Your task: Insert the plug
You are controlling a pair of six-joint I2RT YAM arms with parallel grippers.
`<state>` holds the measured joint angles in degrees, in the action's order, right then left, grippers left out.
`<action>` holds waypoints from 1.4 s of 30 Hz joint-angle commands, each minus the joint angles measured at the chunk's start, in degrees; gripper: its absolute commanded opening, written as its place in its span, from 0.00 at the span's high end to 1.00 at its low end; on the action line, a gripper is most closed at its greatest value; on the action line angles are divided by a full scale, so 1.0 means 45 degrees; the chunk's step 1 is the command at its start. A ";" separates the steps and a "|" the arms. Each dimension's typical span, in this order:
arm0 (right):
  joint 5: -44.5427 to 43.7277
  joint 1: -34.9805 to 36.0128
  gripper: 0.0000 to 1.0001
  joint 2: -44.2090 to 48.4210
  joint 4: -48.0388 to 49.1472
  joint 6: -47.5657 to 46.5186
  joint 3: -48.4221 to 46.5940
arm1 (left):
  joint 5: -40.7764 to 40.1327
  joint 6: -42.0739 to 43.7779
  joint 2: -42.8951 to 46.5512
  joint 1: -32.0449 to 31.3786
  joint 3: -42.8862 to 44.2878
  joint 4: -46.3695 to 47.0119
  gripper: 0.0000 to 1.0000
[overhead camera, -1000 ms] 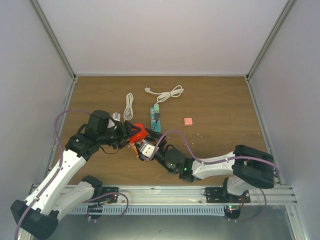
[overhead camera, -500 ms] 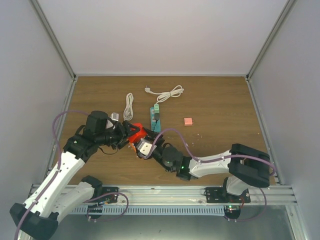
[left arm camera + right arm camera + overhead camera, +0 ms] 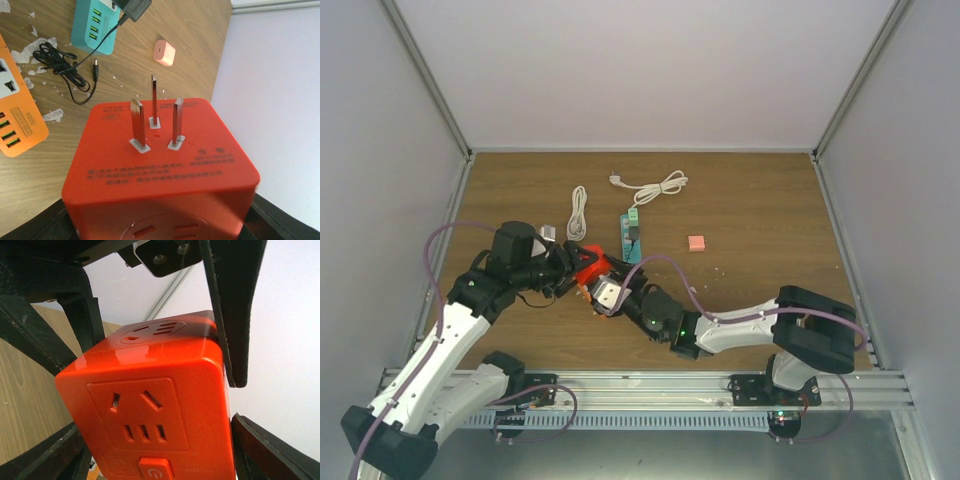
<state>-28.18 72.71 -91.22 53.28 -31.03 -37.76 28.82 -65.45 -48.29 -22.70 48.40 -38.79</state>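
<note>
Jaws of left gripper point(image 3: 582, 266) clamped on orange cube adapter point(image 3: 592, 266), three prongs bared | right gripper point(image 3: 598, 283) flanking same cube, grip can't tell | cube just beside teal power strip point(image 3: 631, 245) | plug point(image 3: 136, 9) sitting at teal strip's end, wire point(image 3: 60, 70) coiled beside the strip

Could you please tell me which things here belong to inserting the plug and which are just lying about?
Job in hand: orange cube adapter with bare prongs, clamped in the left tool; right tool flanking it; orange power strip; black charger adapter at the teal power strip.
Lying about: bundled white cable; white cord with plug; small pink block.
</note>
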 commanded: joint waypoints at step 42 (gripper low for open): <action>0.5512 -0.2995 0.99 0.0929 -1.3763 1.1778 -0.6314 | -0.2368 0.5023 -0.2732 0.4227 0.1351 0.0031 0.10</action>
<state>-14.46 61.01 -84.31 -3.07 16.23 -61.10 14.13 -48.34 -57.23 -6.74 56.97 -41.47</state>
